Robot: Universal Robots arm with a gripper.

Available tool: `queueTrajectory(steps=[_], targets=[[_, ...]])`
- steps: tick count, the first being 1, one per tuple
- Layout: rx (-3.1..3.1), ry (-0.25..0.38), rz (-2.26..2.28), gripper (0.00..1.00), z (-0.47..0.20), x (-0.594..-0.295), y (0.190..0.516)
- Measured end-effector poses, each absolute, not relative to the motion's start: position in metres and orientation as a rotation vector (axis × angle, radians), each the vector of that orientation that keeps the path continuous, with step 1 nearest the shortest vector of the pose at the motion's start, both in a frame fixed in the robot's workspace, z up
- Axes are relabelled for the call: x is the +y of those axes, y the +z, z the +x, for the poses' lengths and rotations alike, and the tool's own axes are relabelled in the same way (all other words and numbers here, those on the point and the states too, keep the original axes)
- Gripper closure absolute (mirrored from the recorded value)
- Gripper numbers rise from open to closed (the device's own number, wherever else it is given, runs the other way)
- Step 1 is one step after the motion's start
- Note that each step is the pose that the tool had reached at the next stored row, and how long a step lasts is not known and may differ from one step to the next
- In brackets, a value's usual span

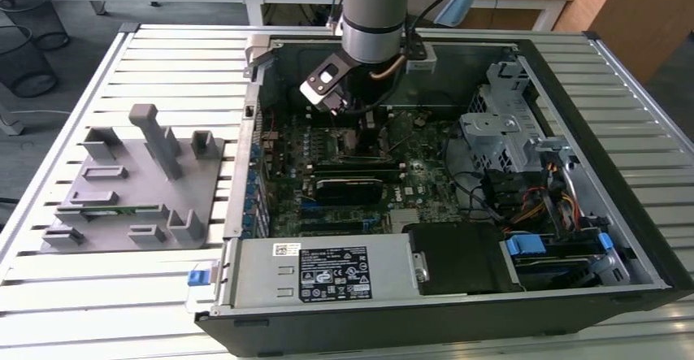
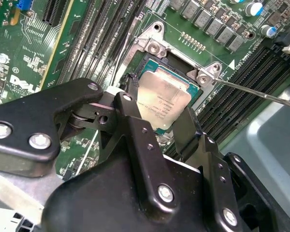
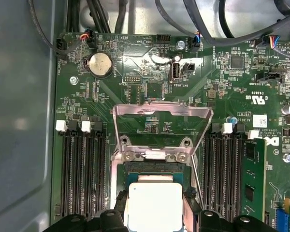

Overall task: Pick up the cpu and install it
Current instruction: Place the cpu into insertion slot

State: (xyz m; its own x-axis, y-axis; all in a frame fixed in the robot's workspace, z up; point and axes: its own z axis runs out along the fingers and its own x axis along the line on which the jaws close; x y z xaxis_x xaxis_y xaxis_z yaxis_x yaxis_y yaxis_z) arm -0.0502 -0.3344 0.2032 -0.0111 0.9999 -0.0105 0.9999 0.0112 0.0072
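the arm (image 1: 375,10) reaches down into an open computer case (image 1: 623,157) that lies on a slatted desk (image 1: 174,59), and its lower end hangs over the far middle of the green motherboard (image 3: 150,92). in the second wrist view the black fingers (image 2: 135,125) are drawn in close on the cpu (image 2: 162,99), one against each of two opposite edges, so they appear to have hold of it, and nothing else is between them. the cpu, silver top up, sits right over the socket (image 3: 154,169); in both wrist views its outline lies inside the socket frame, but from these angles i cannot tell whether it hangs just above the socket or already rests in it. the metal flap (image 3: 162,108) of the socket stands raised on the far side, and a thin metal lever (image 2: 261,94) sticks out beside the socket, apparently unlatched. the grey tray (image 1: 136,185) at the exterior view's left, well apart from the case, has no part in the work now. as a judgement, the pickup is done and the carry to the socket is done or nearly so. what is left, as far as can be seen, is the release of the cpu and the shutting of the flap and lever, neither of which is done yet.
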Motion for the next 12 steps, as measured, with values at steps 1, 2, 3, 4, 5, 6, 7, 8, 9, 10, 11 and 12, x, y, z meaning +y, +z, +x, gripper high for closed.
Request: queueTrajectory(steps=[1, 2, 3, 4, 5, 6, 7, 8, 9, 10, 11, 12], targets=[[2.224, -0.004, 2.201, 0.47, -0.0502, -0.3344, 0.2028], [2.223, -0.004, 2.202, 0.47, -0.0502, -0.3344, 0.2025], [2.218, -0.004, 2.207, 0.47, -0.0497, -0.3344, 0.201], [2.218, -0.004, 2.207, 0.47, -0.0497, -0.3344, 0.2008], [2.218, -0.004, 2.207, 0.47, -0.0496, -0.3344, 0.2005], [2.218, -0.004, 2.207, 0.47, -0.0496, -0.3345, 0.2002], [2.218, -0.003, 2.207, 0.47, -0.0496, -0.3344, 0.1997], [2.218, -0.003, 2.207, 0.47, -0.0496, -0.3344, 0.1993], [2.218, -0.003, 2.207, 0.47, -0.0496, -0.3344, 0.1988], [2.218, -0.003, 2.207, 0.47, -0.0495, -0.3344, 0.1983], [2.218, -0.003, 2.207, 0.47, -0.0492, -0.3345, 0.1979], [2.218, -0.004, 2.207, 0.47, -0.0492, -0.3345, 0.1975]])
